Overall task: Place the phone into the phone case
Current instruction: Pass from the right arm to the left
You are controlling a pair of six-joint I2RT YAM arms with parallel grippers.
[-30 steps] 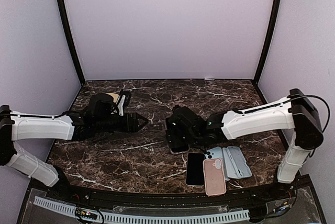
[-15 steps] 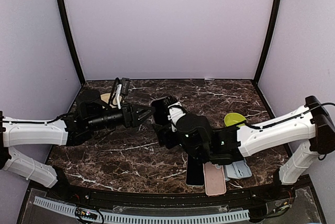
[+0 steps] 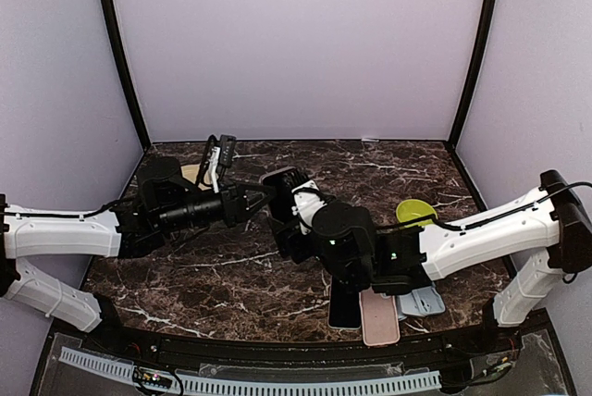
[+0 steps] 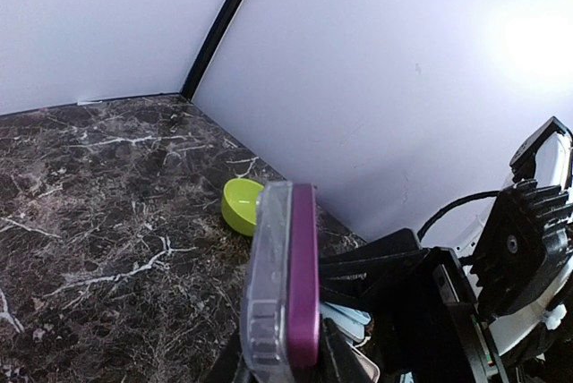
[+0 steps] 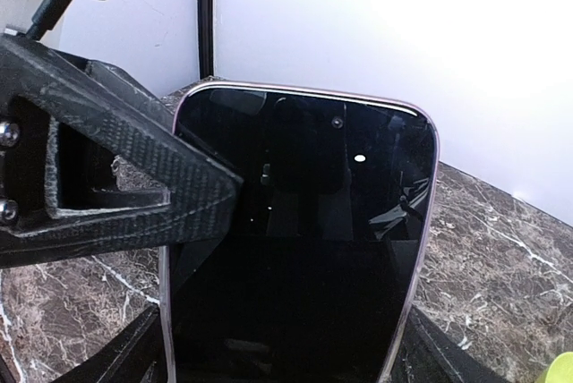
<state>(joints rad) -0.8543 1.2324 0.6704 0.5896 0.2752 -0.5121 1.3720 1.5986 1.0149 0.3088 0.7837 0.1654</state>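
The phone point(image 3: 282, 177), black-screened with a purple edge, is held upright above the table's middle. It fills the right wrist view point(image 5: 295, 249). My right gripper point(image 3: 294, 216) point(image 5: 286, 363) is shut across its width from below. A clear phone case point(image 4: 267, 285) lies flat against the purple phone point(image 4: 303, 285), seen edge-on in the left wrist view. My left gripper point(image 3: 264, 197) point(image 4: 282, 367) comes in from the left and is shut on phone and case together. One of its black fingers point(image 5: 116, 186) overlaps the screen's left side.
A green bowl point(image 3: 415, 211) point(image 4: 240, 207) stands right of centre. Near the front edge lie a black phone point(image 3: 344, 308), a pink case point(image 3: 379, 315) and light blue cases point(image 3: 421, 302). A tan object point(image 3: 191, 172) sits at the back left.
The right arm lifted the phone from the table and carried it left and up. The left gripper moved right to meet it and closed its fingers on the phone and case.
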